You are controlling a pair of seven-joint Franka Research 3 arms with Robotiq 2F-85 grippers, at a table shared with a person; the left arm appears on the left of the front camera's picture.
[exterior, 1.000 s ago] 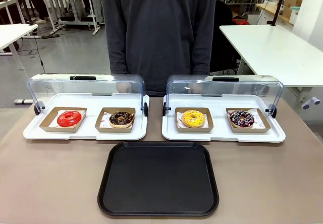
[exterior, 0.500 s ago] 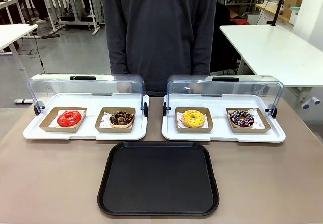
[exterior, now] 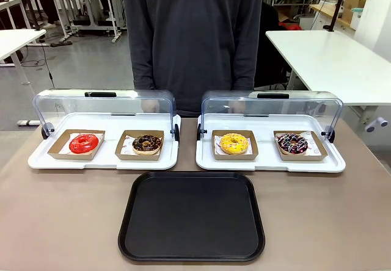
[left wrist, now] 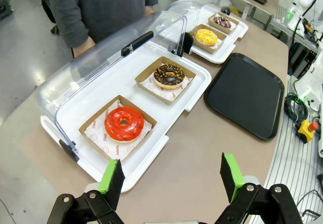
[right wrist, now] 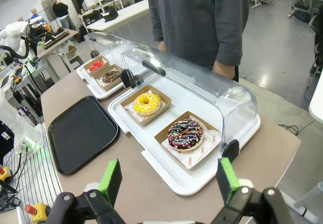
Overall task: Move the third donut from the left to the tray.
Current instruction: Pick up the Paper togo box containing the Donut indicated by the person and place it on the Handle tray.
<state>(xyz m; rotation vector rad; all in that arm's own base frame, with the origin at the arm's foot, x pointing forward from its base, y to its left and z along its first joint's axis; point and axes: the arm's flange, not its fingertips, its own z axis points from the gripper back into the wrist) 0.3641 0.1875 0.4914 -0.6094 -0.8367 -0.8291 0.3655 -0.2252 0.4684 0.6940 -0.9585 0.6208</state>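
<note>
While the left tool (left wrist: 171,174) and right tool (right wrist: 169,179) both hang released, holding nothing, the yellow donut (exterior: 234,143) sits in its holder (exterior: 234,156) inside the right display case (exterior: 269,165), just beyond the black tray (exterior: 192,216) on the bench (exterior: 61,222).

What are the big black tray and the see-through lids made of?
The black tray looks like matte plastic: dull, even surface, moulded rounded rim. The clear domed lids are probably glossy hard plastic: see-through, with bright reflections.

Yellow-iced donut (exterior: 233,143) sits beyond flat black tray (exterior: 191,217).
</note>
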